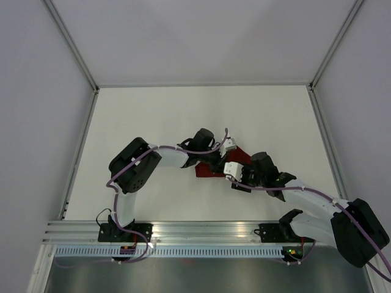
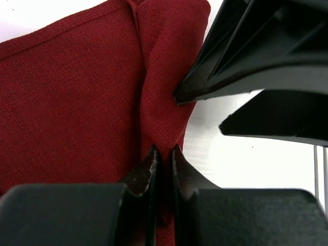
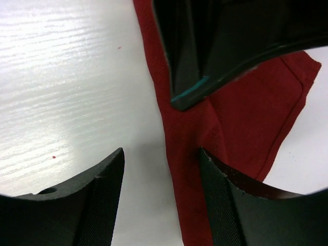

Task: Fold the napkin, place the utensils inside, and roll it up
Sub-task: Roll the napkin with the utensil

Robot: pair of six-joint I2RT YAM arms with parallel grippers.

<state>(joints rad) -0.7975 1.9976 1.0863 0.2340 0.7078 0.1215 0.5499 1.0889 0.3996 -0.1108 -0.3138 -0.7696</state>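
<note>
The white desk (image 1: 183, 122) sat between pale walls, with the maroon napkin (image 2: 77, 102) lying bunched near its middle between the two arms. The left claw (image 2: 164, 154) pinched a raised fold of the cloth. The right claw (image 3: 161, 159) stood spread over the napkin's edge, gripping nothing.

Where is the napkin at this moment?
In the top view, the napkin lies near the centre of the table; the left end effector pinches a fold, the open right end effector straddles its edge.
</note>
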